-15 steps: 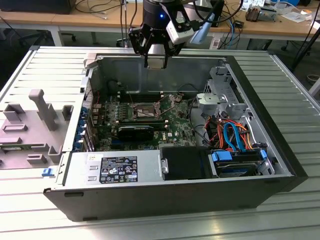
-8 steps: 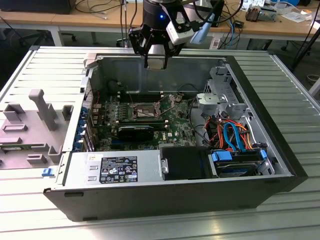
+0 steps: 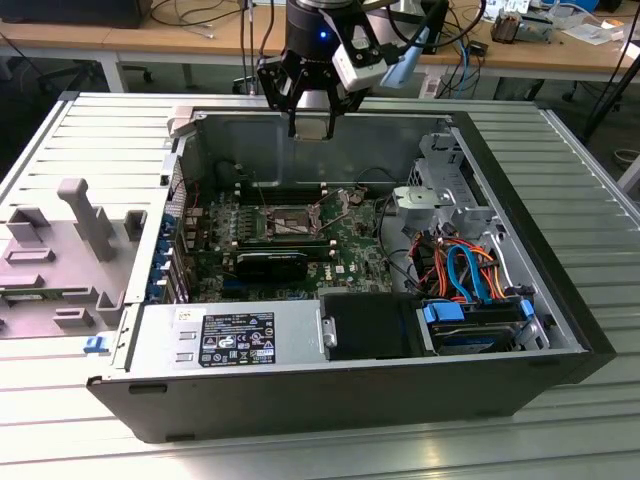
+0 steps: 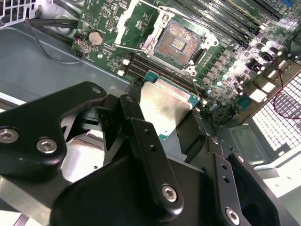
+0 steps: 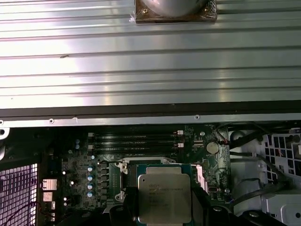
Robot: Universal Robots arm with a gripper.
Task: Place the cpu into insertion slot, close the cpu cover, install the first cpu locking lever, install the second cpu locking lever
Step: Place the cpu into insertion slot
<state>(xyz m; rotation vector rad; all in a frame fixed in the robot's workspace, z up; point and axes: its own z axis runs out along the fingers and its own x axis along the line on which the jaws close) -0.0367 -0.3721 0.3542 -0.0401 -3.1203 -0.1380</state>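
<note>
My gripper [image 3: 312,127] hangs above the back wall of the open computer case, shut on the cpu [image 4: 164,106], a flat square chip with a dull silver top. In both wrist views the black fingers [image 4: 141,127] clamp the cpu [image 5: 164,195] by two opposite edges. Below it on the green motherboard [image 3: 350,250] lies the insertion slot [image 4: 181,43], open, with its contact field bare. The cpu cover [image 4: 123,21], a thin silver frame, stands swung up off the slot's side. Thin wire levers [image 4: 136,47] run beside the slot, unlatched. In the exterior view the slot [image 3: 283,222] sits lower than the gripper and nearer the camera.
Memory slots [image 4: 221,21] run along both sides of the socket. A black card [image 3: 270,262] lies in front of it. The power supply [image 3: 230,340] and a drive bay with blue and orange cables [image 3: 465,275] fill the case's front. A grey fixture [image 3: 70,240] stands on the table at the exterior view's left.
</note>
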